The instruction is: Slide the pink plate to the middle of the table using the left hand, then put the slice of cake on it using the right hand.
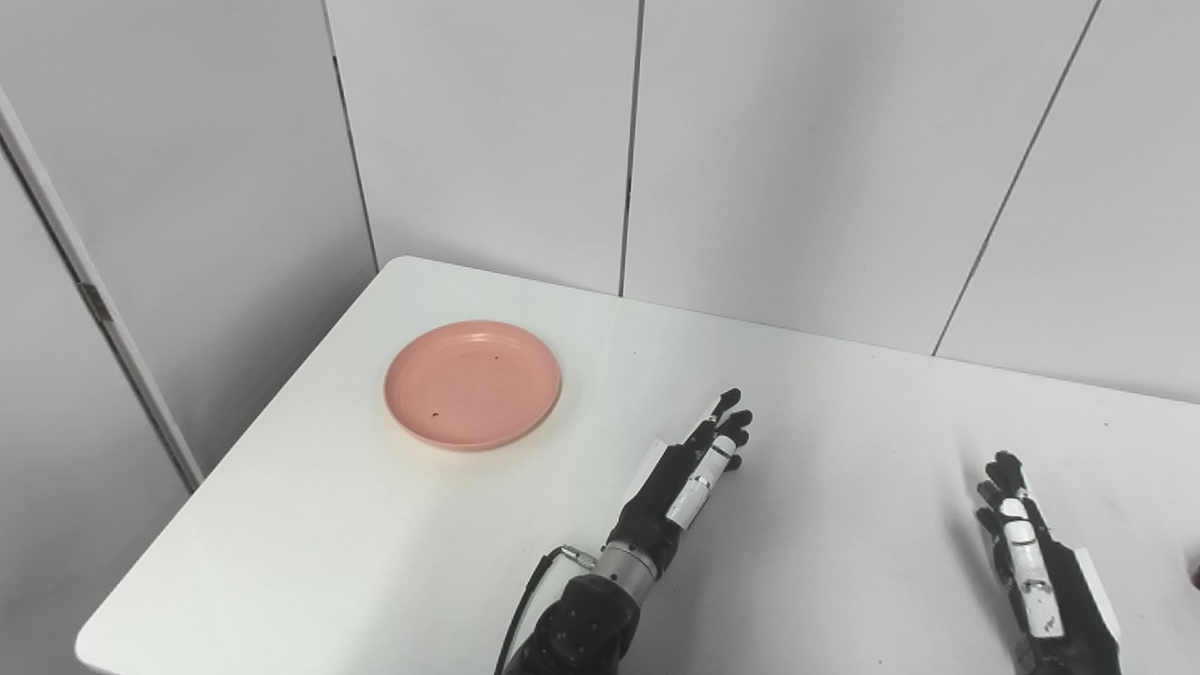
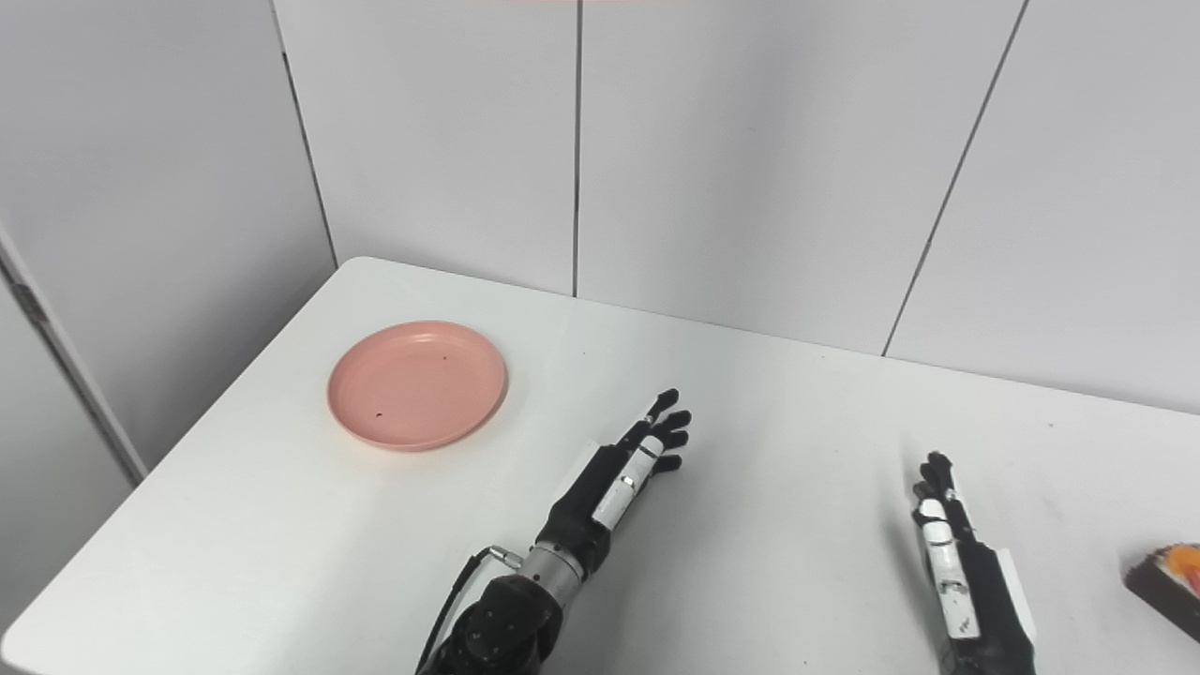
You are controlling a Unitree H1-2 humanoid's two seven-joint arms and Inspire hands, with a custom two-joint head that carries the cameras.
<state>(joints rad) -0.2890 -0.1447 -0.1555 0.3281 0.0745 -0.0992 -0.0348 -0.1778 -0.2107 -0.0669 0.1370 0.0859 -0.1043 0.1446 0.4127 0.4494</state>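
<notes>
The pink plate [image 1: 472, 383] lies empty at the left of the white table [image 1: 825, 412], with a few dark specks on it. My left hand [image 1: 698, 469] is open, fingers stretched out, over the table to the right of the plate and apart from it. My right hand [image 1: 1020, 539] is open and empty near the front right. The slice of cake [image 2: 1168, 577], dark with an orange top, lies at the right edge of the right eye view, to the right of my right hand; only part of it shows.
White wall panels [image 1: 797, 150] stand right behind the table's far edge. The table's left edge and rounded front left corner [image 1: 94, 647] are close to the plate side. A grey panel with a slanted post [image 1: 84, 281] stands to the left.
</notes>
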